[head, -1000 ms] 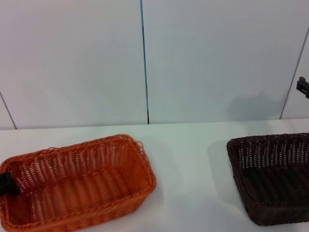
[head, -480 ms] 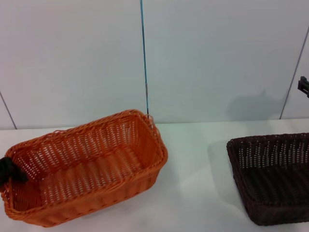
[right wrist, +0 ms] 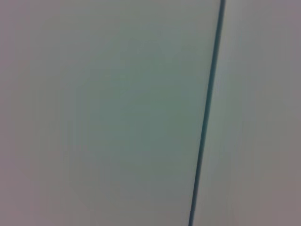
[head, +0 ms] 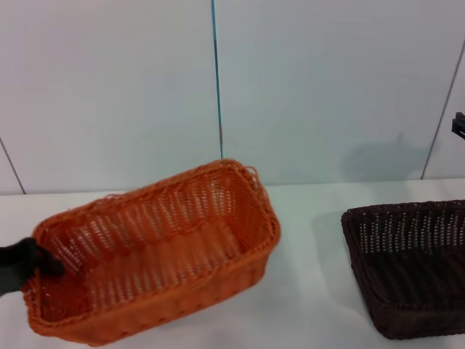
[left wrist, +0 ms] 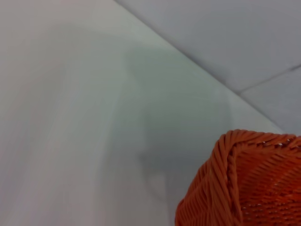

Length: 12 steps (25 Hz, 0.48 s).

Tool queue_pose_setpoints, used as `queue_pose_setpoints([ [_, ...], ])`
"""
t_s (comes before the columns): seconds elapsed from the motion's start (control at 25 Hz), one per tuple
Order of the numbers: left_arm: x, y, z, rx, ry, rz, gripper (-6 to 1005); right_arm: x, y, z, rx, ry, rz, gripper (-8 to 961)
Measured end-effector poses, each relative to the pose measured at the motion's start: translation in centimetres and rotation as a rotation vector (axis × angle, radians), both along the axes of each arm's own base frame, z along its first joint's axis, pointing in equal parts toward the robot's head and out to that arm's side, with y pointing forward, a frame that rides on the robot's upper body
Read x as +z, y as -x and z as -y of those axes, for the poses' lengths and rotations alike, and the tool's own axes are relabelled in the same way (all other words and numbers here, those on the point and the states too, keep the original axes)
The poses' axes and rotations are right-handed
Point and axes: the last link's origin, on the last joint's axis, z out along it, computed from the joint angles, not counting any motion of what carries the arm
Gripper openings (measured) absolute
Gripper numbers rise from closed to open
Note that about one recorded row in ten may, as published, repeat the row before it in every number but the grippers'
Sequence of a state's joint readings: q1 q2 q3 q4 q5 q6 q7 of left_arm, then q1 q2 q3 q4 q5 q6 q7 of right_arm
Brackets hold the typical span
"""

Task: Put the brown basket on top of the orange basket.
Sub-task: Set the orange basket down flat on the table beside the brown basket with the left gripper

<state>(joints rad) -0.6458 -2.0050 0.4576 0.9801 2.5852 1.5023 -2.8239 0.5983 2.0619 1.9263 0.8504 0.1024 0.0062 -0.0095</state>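
Note:
The orange basket (head: 167, 247) hangs tilted over the left part of the white table (head: 305, 218), its right end raised higher than its left. My left gripper (head: 40, 263) is shut on the rim of the basket's left short end. A corner of the orange basket (left wrist: 249, 183) shows in the left wrist view above the tabletop. Resting flat at the right edge of the table is the brown basket (head: 414, 269), cut off by the frame. A small dark part of my right arm (head: 459, 125) shows at the far right, high above the brown basket.
A pale panelled wall with a dark vertical seam (head: 216, 80) stands right behind the table. Bare tabletop lies between the two baskets. The right wrist view holds only wall and a seam (right wrist: 207, 117).
The orange basket has risen off the table and moved right and away from me, tilting as it went, with my left gripper holding its left end. The brown basket has not moved.

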Motion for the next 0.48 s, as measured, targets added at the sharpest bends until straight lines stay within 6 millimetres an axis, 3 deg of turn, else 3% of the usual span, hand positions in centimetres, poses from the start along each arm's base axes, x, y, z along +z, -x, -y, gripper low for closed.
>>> queue_pose_setpoints([
  [0.48,-5.2,-0.7,0.4,-0.018,0.007,0.038,154,1.1,0.0,-0.2,-0.001,-0.022,0.013,804],
])
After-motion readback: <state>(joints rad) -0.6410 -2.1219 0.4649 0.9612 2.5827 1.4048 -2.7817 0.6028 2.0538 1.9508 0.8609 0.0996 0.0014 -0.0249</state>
